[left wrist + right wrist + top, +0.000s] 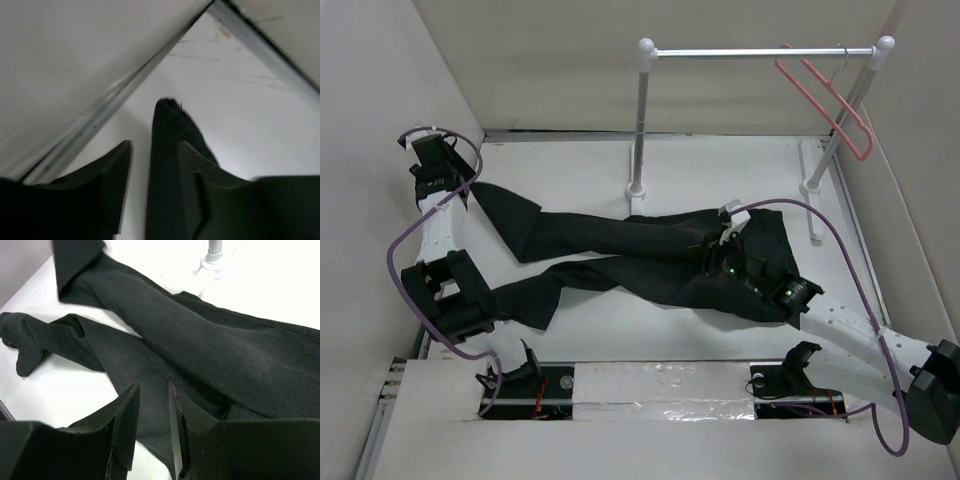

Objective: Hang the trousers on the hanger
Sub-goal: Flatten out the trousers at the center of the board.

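The black trousers (620, 250) lie flat across the table, legs to the left and waist to the right. My right gripper (720, 235) hovers well above the middle of the trousers. In the right wrist view it (153, 387) is open by a narrow gap, with trouser cloth (200, 340) below and nothing pinched. My left gripper (445, 165) is up at the back left corner by the upper leg's end. In the left wrist view its jaws (155, 145) stand open, and a dark strip of leg cloth (167, 125) lies along the right finger. The pink hanger (830, 105) hangs on the rail at the back right.
A white rail (760, 52) on two posts stands at the back; its left post base (214, 260) sits just behind the trousers. White walls close in the left side and the back. A metal strip (250, 35) runs along the foot of the wall.
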You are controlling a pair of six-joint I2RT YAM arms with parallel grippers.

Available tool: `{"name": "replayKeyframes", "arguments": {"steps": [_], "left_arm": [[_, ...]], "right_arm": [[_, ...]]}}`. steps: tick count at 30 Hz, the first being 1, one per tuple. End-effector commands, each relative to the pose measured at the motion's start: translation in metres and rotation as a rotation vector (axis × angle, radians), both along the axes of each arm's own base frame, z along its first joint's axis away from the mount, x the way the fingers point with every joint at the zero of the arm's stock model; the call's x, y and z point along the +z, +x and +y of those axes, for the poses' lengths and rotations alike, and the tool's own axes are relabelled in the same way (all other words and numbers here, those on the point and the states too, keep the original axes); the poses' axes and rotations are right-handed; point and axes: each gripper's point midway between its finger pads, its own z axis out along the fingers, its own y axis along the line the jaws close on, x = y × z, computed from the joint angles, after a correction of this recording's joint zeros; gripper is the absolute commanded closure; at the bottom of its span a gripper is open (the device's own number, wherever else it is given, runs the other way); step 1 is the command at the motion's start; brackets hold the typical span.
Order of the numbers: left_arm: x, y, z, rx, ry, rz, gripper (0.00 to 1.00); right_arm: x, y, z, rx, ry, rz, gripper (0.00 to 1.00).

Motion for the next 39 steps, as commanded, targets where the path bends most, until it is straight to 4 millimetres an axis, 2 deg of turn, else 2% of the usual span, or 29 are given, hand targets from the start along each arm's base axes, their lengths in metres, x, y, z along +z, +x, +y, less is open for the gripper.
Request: {"name": "replayKeyframes", "arguments": {"steps": [1, 3, 4, 5, 6, 7, 8, 9, 10, 11, 12, 13, 14, 15, 16, 17, 19, 20, 22, 24, 27, 32, 35, 36, 37, 39], "left_arm": [[0.001, -0.006, 0.018, 0.087, 0.033, -0.011, 0.5], [0.011, -0.007, 0.015, 0.113, 0.021, -0.035, 0.41], [0.008, -0.01, 0.017, 0.136, 0.012, -0.022, 0.41], [0.018, -0.009, 0.01, 0.131, 0.013, -0.042, 0.41], [0.02, -0.004, -0.007, 0.093, 0.017, -0.048, 0.42], [0.03, -0.002, -0.02, 0.062, 0.027, -0.081, 0.43], [0.017, -0.003, -0.036, 0.034, 0.02, -0.059, 0.44], [0.012, -0.001, -0.052, -0.001, 0.021, -0.055, 0.47], [0.007, 0.004, -0.087, -0.062, 0.037, -0.044, 0.49], [-0.012, 0.002, -0.105, -0.093, 0.062, 0.01, 0.54], [-0.022, 0.002, -0.119, -0.11, 0.091, 0.045, 0.7], [-0.034, -0.002, -0.139, -0.125, 0.143, 0.1, 0.74], [-0.05, 0.003, -0.146, -0.137, 0.166, 0.16, 0.76], [-0.059, 0.004, -0.15, -0.141, 0.177, 0.204, 0.79], [-0.089, -0.001, -0.148, -0.141, 0.18, 0.324, 0.79], [-0.084, 0.007, -0.149, -0.136, 0.175, 0.328, 0.77], [-0.101, 0.008, -0.145, -0.118, 0.192, 0.398, 0.69], [-0.116, 0.012, -0.146, -0.124, 0.196, 0.437, 0.66], [-0.138, 0.013, -0.142, -0.104, 0.211, 0.498, 0.63], [-0.143, 0.019, -0.142, -0.094, 0.212, 0.501, 0.62], [-0.153, 0.026, -0.141, -0.08, 0.218, 0.516, 0.58], [-0.166, 0.035, -0.137, -0.071, 0.249, 0.549, 0.58], [-0.167, 0.036, -0.134, -0.046, 0.263, 0.556, 0.78], [-0.166, 0.035, -0.133, -0.034, 0.262, 0.549, 0.92], [-0.158, 0.037, -0.127, -0.021, 0.255, 0.522, 0.98], [-0.155, 0.029, -0.114, 0.009, 0.244, 0.519, 1.0]], "right_arm": [[0.013, 0.007, -0.001, -0.019, 0.019, -0.039, 0.64], [0.01, 0.011, -0.004, -0.04, 0.013, -0.034, 0.64], [0.01, 0.012, -0.003, -0.038, 0.015, -0.033, 0.64], [0.009, 0.012, -0.002, -0.032, 0.014, -0.03, 0.64], [0.008, 0.01, 0.0, -0.018, 0.014, -0.026, 0.64], [0.009, 0.011, 0.001, -0.017, 0.013, -0.024, 0.64], [0.007, 0.011, 0.001, -0.018, 0.01, -0.021, 0.65], [0.006, 0.013, 0.001, -0.024, 0.006, -0.02, 0.68], [0.004, 0.013, 0.001, -0.025, 0.005, -0.017, 0.73], [0.004, 0.012, 0.003, -0.011, 0.005, -0.013, 0.9], [0.004, 0.011, 0.004, -0.003, 0.006, -0.012, 1.0], [0.004, 0.01, 0.004, -0.001, 0.005, -0.011, 1.0], [0.004, 0.01, 0.003, -0.003, 0.004, -0.01, 1.0], [0.006, 0.01, 0.003, -0.004, 0.008, -0.014, 1.0], [0.006, 0.01, 0.003, -0.006, 0.01, -0.017, 1.0], [0.008, 0.009, 0.003, -0.002, 0.012, -0.019, 0.99], [0.011, 0.007, 0.002, -0.001, 0.018, -0.025, 0.87], [0.012, 0.007, 0.0, -0.007, 0.018, -0.03, 0.77], [0.016, 0.006, -0.001, -0.007, 0.029, -0.041, 0.71], [0.018, 0.004, 0.0, 0.003, 0.034, -0.045, 0.66], [0.019, 0.004, -0.001, 0.0, 0.039, -0.049, 0.64], [0.019, 0.0, 0.006, 0.043, 0.044, -0.04, 0.64], [0.019, -0.001, 0.008, 0.05, 0.053, -0.039, 0.64], [0.018, 0.0, 0.008, 0.051, 0.051, -0.036, 0.64], [0.017, 0.001, 0.007, 0.043, 0.047, -0.038, 0.64], [0.016, 0.003, 0.004, 0.023, 0.045, -0.037, 0.64]]}}
